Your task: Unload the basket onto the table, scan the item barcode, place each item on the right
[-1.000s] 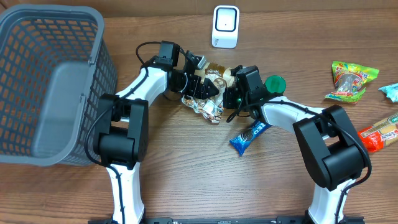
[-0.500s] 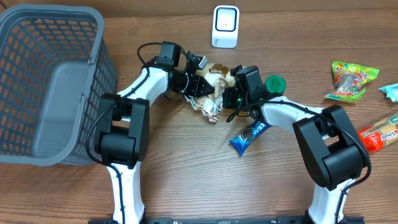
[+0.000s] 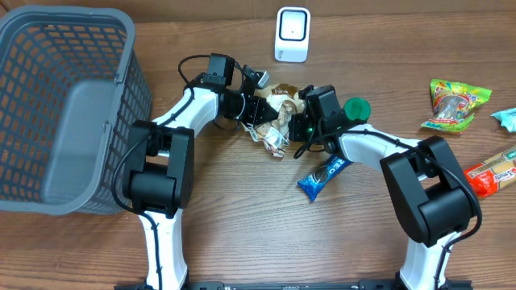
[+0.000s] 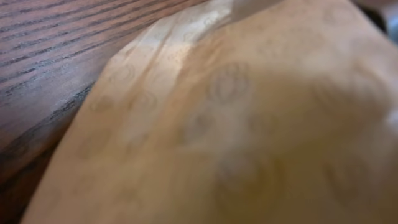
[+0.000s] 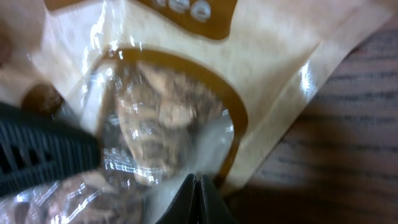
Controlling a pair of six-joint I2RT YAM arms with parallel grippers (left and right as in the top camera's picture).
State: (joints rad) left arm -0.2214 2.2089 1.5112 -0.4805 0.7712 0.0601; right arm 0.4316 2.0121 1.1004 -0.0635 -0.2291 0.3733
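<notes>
The item, a tan snack bag (image 3: 276,121) with a clear window, lies crumpled at the table's centre between both arms. It fills the left wrist view as a blurred tan sheet (image 4: 249,124), hiding that gripper's fingers. My left gripper (image 3: 262,113) is shut on the bag's left side. My right gripper (image 5: 198,186) has its fingertips pressed together on the bag's clear film (image 5: 161,124), and in the overhead view it (image 3: 293,123) holds the bag's right side. No barcode shows. A white scanner (image 3: 292,34) stands behind, apart from the bag.
A grey basket (image 3: 56,105) fills the left side. A blue cookie pack (image 3: 321,176) lies just in front of the right arm, and a green lid (image 3: 356,107) beside it. A gummy bag (image 3: 455,103), a teal wrapper (image 3: 506,118) and a red-yellow bar (image 3: 492,173) lie far right.
The left gripper has closed from open onto the bag. The bag has bunched up and shrunk between the two grippers. The right gripper stayed shut in place.
</notes>
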